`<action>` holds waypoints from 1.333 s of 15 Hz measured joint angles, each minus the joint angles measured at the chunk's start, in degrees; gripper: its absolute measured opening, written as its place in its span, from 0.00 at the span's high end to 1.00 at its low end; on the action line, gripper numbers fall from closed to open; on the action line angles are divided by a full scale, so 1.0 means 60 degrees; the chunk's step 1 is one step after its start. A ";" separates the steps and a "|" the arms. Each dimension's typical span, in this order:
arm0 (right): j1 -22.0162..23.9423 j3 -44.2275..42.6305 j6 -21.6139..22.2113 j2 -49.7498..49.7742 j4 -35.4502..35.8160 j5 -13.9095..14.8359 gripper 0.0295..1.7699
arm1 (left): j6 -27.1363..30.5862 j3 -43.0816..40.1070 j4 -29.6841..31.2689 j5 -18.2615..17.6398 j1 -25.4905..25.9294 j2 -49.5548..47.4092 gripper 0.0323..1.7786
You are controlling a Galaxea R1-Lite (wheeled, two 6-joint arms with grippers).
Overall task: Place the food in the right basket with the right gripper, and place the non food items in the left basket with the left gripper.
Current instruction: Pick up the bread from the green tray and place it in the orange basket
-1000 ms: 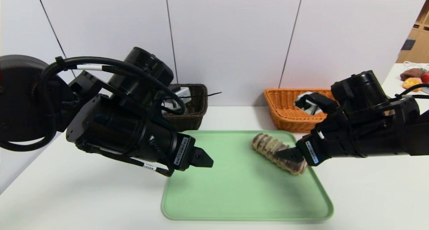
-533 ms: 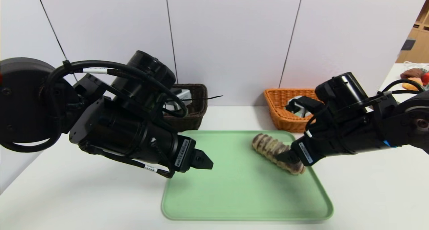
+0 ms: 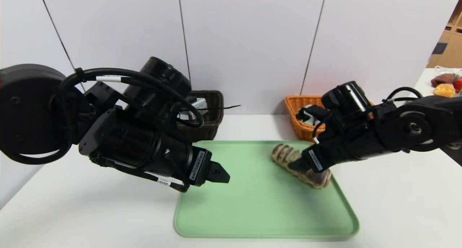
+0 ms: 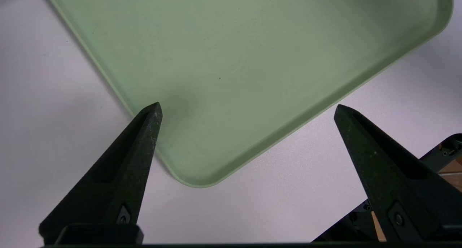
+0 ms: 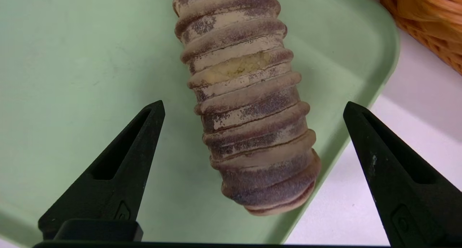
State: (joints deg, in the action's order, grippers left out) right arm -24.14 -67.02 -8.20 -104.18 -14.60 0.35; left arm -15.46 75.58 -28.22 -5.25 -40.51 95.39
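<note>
Worktop [image 3: 72, 212], white, nearest of all, carrying a pale green tray [image 3: 252, 219] with a raised rim.

Left hand [image 3: 221, 174] poised above the tray's left edge, fingers [image 4: 137, 150] spread wide with nothing between them; in the left wrist view only bare tray [image 4: 252, 60] and worktop [image 4: 54, 96] under the tips.

Bread roll [image 3: 301, 166] lying flat on the right part of the tray, slantwise, one end close to the tray's right rim, ridged in tan, dark brown and cream.

Right hand [image 3: 296, 165] angled down over the middle of the roll, fingers [image 5: 119, 168] held wide apart on either side of the bread roll [image 5: 249, 118] in the right wrist view, not pressing it, nothing gripped; whether the tips touch the tray [image 5: 72, 60] cannot be told. A corner of the orange basket [image 5: 429, 20] seen past the tray's rim in the same view.

Beyond the tray, toward the back wall: left basket [image 3: 207, 121], dark brown wicker, on the left, largely hidden by the left arm, with something pale inside, too covered to name. Right basket [image 3: 301, 112], orange wicker, on the right, partly covered by the right arm, just behind the tray's far right corner.

Farther still, at the right edge, a second table [image 3: 424, 82] with a few coloured items [image 3: 445, 86].
</note>
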 joint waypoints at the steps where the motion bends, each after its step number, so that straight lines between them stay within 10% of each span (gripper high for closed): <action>1: 0.0000 -0.0020 -0.0006 -0.0140 0.0010 0.0000 0.03 | 0.0000 0.0000 0.0000 0.0000 0.0000 0.0000 0.05; 9: -0.0033 -0.0051 -0.0055 -0.0870 0.0047 -0.0004 0.03 | 0.0000 0.0037 0.0014 -0.0014 0.0000 0.0079 0.05; 16: -0.0106 -0.0035 -0.0039 -0.0778 0.0055 -0.0008 0.57 | 0.0000 0.0073 0.0010 -0.0002 0.0000 0.0065 0.05; 18: -0.0128 -0.0033 -0.0033 -0.0571 0.0059 -0.0077 0.91 | 0.0000 0.0073 0.0014 0.0004 0.0000 0.0037 0.05; 20: -0.0262 -0.0035 -0.0028 -0.0213 0.0055 -0.0100 0.91 | 0.0000 0.0073 0.0014 0.0012 0.0000 -0.0004 0.05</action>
State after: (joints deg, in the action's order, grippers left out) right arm -25.71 -67.23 -8.37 -105.46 -14.28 -0.24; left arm -15.46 76.02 -28.14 -5.18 -40.51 95.37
